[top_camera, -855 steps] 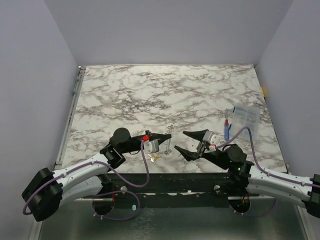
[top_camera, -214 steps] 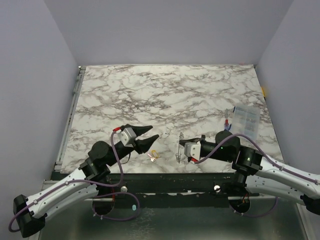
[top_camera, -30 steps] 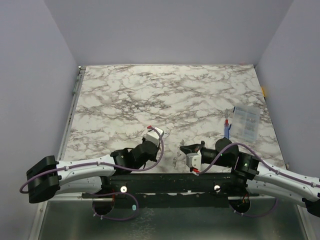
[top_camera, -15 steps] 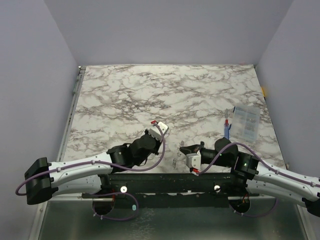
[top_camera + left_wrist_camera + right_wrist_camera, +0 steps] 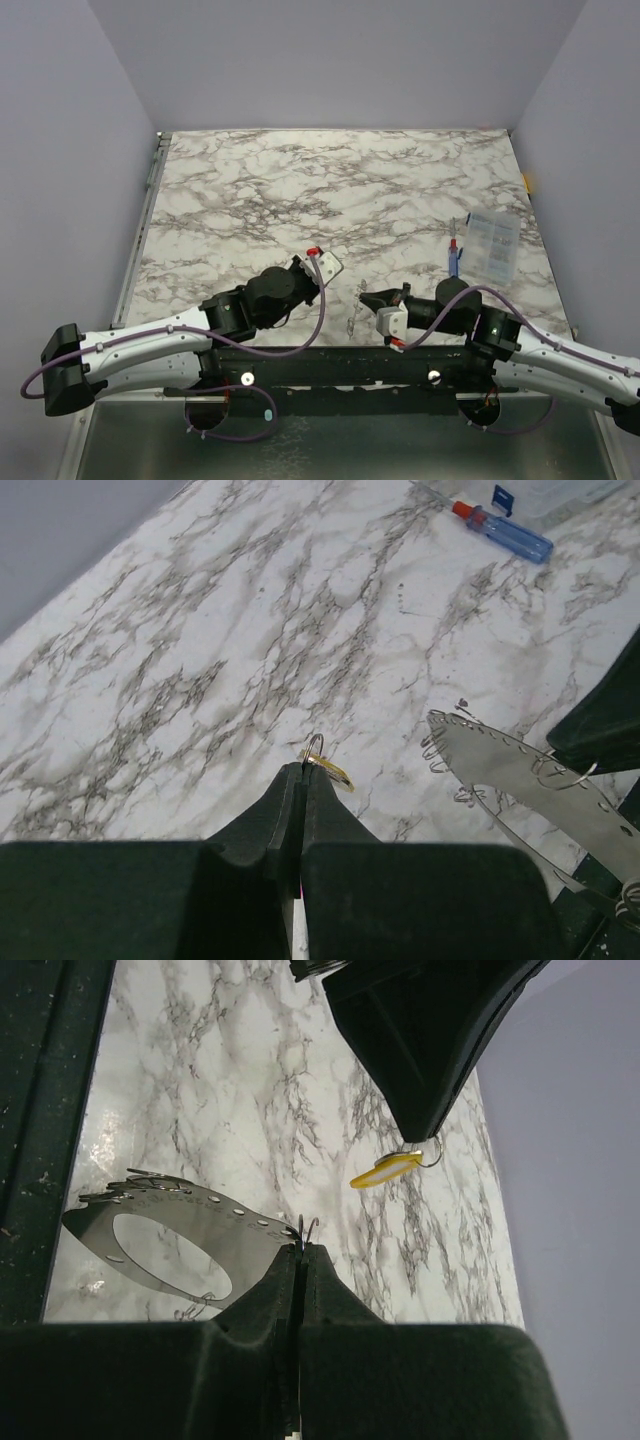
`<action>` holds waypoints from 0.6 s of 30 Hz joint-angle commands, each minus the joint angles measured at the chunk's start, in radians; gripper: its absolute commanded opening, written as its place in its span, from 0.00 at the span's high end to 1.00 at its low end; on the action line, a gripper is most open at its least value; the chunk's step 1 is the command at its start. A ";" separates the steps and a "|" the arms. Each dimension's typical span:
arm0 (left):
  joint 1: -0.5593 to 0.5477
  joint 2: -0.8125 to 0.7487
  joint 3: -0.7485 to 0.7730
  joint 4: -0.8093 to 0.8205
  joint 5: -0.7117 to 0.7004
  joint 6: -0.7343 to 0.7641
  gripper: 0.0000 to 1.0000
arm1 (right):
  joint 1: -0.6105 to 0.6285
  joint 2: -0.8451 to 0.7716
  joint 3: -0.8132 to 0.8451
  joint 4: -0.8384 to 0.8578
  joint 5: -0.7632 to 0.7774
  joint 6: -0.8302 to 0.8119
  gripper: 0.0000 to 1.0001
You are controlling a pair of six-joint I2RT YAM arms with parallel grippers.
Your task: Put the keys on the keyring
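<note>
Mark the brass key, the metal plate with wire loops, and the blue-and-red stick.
brass key [image 5: 385, 1170]: right wrist view, middle of its blade.
metal plate [image 5: 510, 772]: left wrist view, its flat face.
blue-and-red stick [image 5: 510, 536]: left wrist view, blue barrel.

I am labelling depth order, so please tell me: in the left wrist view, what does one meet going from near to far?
Left fingers → wire loop with the gold key → blue-and-red pen → clear box. The metal plate lies beside these, so I leave it out.
</note>
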 commanded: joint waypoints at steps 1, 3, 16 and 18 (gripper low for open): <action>-0.007 -0.021 0.008 0.063 0.193 0.142 1.00 | 0.008 -0.031 -0.019 0.100 -0.040 0.039 0.99; -0.007 -0.031 -0.016 0.104 0.247 0.171 1.00 | 0.008 -0.045 -0.024 0.121 -0.047 0.055 0.99; -0.007 -0.028 -0.053 0.171 0.504 0.410 1.00 | 0.008 -0.061 -0.034 0.177 -0.096 0.135 0.99; -0.007 -0.041 -0.070 0.192 0.520 0.423 1.00 | 0.007 -0.058 -0.035 0.180 -0.105 0.147 1.00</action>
